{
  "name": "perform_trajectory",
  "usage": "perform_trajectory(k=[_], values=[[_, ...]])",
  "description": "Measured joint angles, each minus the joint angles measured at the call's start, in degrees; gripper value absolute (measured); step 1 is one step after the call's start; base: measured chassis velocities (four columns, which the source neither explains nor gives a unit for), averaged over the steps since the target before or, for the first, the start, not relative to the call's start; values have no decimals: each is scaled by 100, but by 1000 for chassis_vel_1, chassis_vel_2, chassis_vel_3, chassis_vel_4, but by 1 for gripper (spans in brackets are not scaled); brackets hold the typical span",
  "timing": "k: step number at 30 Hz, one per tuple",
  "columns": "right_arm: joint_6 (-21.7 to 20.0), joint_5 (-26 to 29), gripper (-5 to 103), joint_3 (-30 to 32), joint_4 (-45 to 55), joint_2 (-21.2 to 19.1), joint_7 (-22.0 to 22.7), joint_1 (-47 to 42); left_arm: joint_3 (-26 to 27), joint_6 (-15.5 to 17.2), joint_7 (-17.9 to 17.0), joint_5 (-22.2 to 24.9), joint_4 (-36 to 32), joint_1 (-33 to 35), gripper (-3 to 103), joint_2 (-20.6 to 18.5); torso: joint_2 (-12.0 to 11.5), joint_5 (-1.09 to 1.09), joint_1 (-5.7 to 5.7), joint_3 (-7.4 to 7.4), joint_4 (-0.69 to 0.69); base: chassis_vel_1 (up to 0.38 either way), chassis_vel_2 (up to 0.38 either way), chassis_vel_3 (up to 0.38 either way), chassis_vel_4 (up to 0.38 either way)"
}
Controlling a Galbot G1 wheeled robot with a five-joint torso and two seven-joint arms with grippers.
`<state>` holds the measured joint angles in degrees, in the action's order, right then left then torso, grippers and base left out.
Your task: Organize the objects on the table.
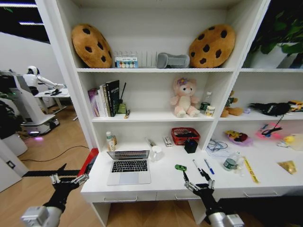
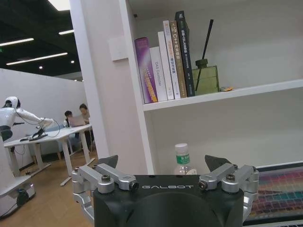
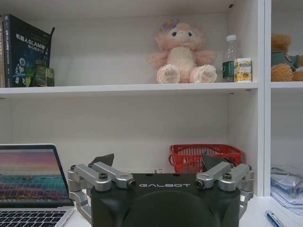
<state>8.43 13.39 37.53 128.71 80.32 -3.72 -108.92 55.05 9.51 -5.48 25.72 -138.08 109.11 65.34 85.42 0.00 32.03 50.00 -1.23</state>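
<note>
Since nothing's been picked up yet, the left gripper [image 1: 69, 180] hangs off the table's [image 1: 165, 187] left front corner with its jaws spread apart and empty, already on the move, while the laptop [image 1: 129, 167] sits open near the front edge, the tiny green car [image 1: 180, 167] and the two pens [image 1: 204, 166] lie loose just right of it, and the right gripper [image 1: 198, 184], jaws also apart, hovers right in front of those, looks lined up for the small stuff
</note>
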Motion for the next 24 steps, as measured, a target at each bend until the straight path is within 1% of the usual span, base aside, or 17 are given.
perform_trajectory(k=[1, 2, 3, 4, 6, 7, 8, 10, 11, 12, 14, 15, 17, 18, 20, 21, 24], values=[[0, 0, 100, -4, -24, 5, -4, 6, 10, 22, -62, 101, 68, -98, 100, -187, 0, -2, 0, -1, 1, 0, 0, 0, 0], [-8, -1, 100, -34, -74, 16, -5, 34, 11, 56, -117, 303, 224, -331, 100, -557, 0, -1, 0, 0, 0, 0, 0, 0, 0], [-18, -5, 100, -43, -97, 20, -5, 52, -4, 74, -158, 406, 290, -436, 102, -739, 0, -2, 0, 0, 1, 0, 0, 0, 0], [-18, -5, 100, -43, -97, 20, -5, 52, -4, 74, -158, 406, 290, -436, 102, -739, 0, -2, 0, 0, 1, 0, 0, 0, 0], [-47, -28, 100, -52, -166, 23, -7, 93, -66, 121, -269, 708, 534, -803, 100, -1348, 0, -2, 0, 0, 1, 0, 0, 0, 0], [-47, -28, 100, -52, -166, 23, -7, 93, -66, 121, -269, 708, 534, -803, 100, -1348, 0, -2, 0, 0, 1, 0, 0, 0, 0], [-49, -33, 100, -44, -191, 21, -11, 102, -81, 121, -283, 790, 633, -927, 99, -1561, 0, -2, 0, 0, -1, 0, 0, 0, 0], [-43, -52, 100, 14, -264, 22, -30, 107, -108, 107, -282, 990, 956, -1251, 99, -2155, 0, 0, 0, 1, -3, 0, 0, 0, 0], [-36, -59, 100, 35, -287, 32, -32, 98, -129, 103, -276, 1084, 1070, -1377, 98, -2349, 0, -1, 0, 0, -2, 0, 0, 0, 0], [-36, -59, 100, 35, -287, 32, -32, 98, -129, 103, -276, 1084, 1070, -1377, 98, -2349, 0, -1, 0, 0, -2, 0, 0, 0, 0], [1, -118, 100, 60, -340, 83, -41, 54, -240, 103, -259, 1334, 1273, -1665, 98, -2751, 0, 0, 0, 0, 0, 0, 0, 0, 0], [1, -118, 100, 60, -340, 83, -41, 54, -240, 103, -259, 1334, 1273, -1665, 98, -2751, 0, 0, 0, 0, 0, 0, 0, 0, 0], [40, -186, 100, 54, -376, 154, -66, 22, -411, 116, -236, 1499, 1400, -1944, 98, -3037, 0, -1, 0, 0, 0, 0, 0, 0, 0], [40, -186, 100, 54, -376, 154, -66, 22, -411, 116, -236, 1499, 1400, -1944, 98, -3037, 0, -1, 0, 0, 0, 0, 0, 0, 0], [72, -256, 100, 34, -402, 228, -94, -3, -642, 144, -150, 1603, 1493, -2217, 98, -3294, 0, -1, 0, 0, 0, 0, 0, 0, 0], [72, -256, 100, 34, -402, 228, -94, -3, -642, 144, -150, 1603, 1493, -2217, 98, -3294, 0, -1, 0, 0, 0, 0, 0, 0, 0], [103, -307, 100, 34, -437, 277, -107, -8, -1010, 192, -109, 1752, 1502, -2500, 97, -3549, 0, 1, 0, 0, 0, 0, 0, 0, 0]])
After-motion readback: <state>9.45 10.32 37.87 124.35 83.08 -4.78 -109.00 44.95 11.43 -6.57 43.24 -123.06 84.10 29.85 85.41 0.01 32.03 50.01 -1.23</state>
